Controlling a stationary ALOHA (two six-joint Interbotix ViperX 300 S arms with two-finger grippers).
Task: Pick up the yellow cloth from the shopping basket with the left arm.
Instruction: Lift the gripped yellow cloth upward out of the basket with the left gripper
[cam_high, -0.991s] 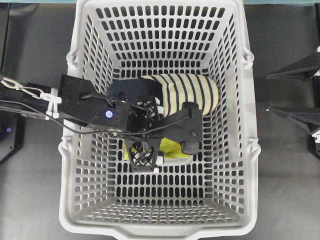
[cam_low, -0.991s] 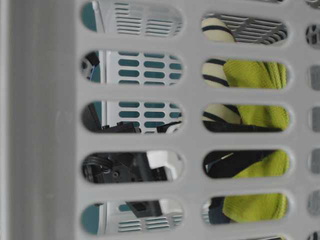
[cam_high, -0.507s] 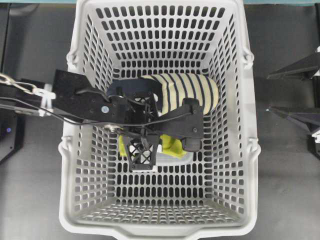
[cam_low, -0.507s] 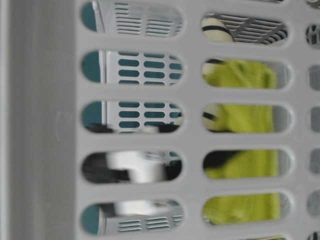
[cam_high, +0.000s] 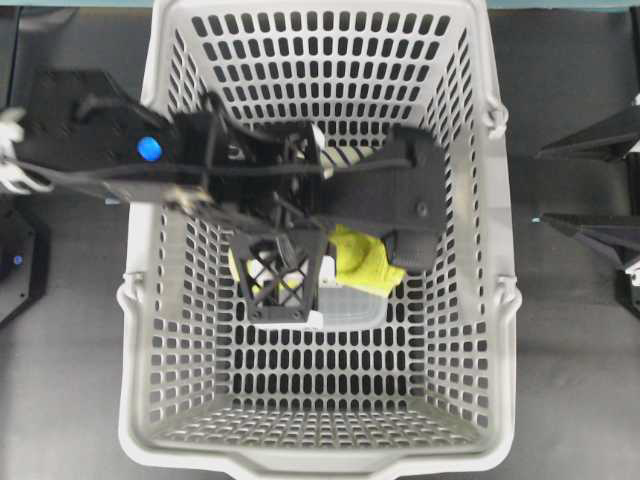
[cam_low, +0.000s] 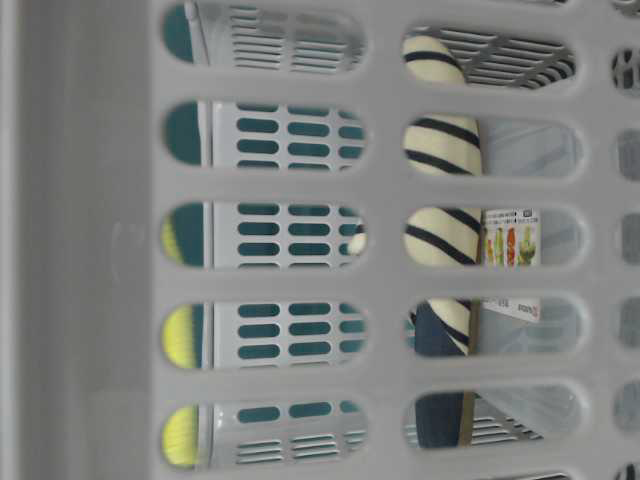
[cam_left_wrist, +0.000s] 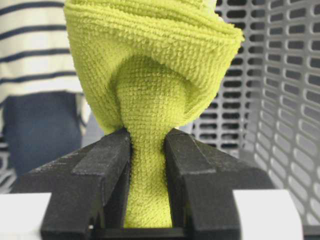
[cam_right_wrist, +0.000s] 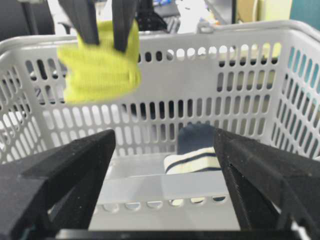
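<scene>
The yellow cloth (cam_left_wrist: 150, 60) hangs bunched from my left gripper (cam_left_wrist: 148, 137), whose jaws are shut on a pinched fold of it. From overhead, the left gripper (cam_high: 310, 265) is raised above the floor of the shopping basket (cam_high: 320, 462), and the cloth (cam_high: 362, 262) dangles under it. The right wrist view shows the cloth (cam_right_wrist: 100, 70) up at the height of the basket's far rim. My right gripper (cam_right_wrist: 164, 137) stands open and empty outside the basket's right wall, where it also shows overhead as the right gripper (cam_high: 540, 185).
A cream-and-navy striped slipper (cam_low: 440, 230) lies on the basket floor; overhead the arm mostly hides the slipper (cam_high: 345, 155). A clear plastic package (cam_high: 350, 305) with a printed label (cam_low: 510, 240) lies beside it. The slotted basket walls (cam_right_wrist: 200, 75) rise on all sides.
My left gripper closed on the yellow cloth and rose with it off the basket floor. The arm left the table-level view and the cloth moved to its left side, baring the slipper. The right arm has not moved.
</scene>
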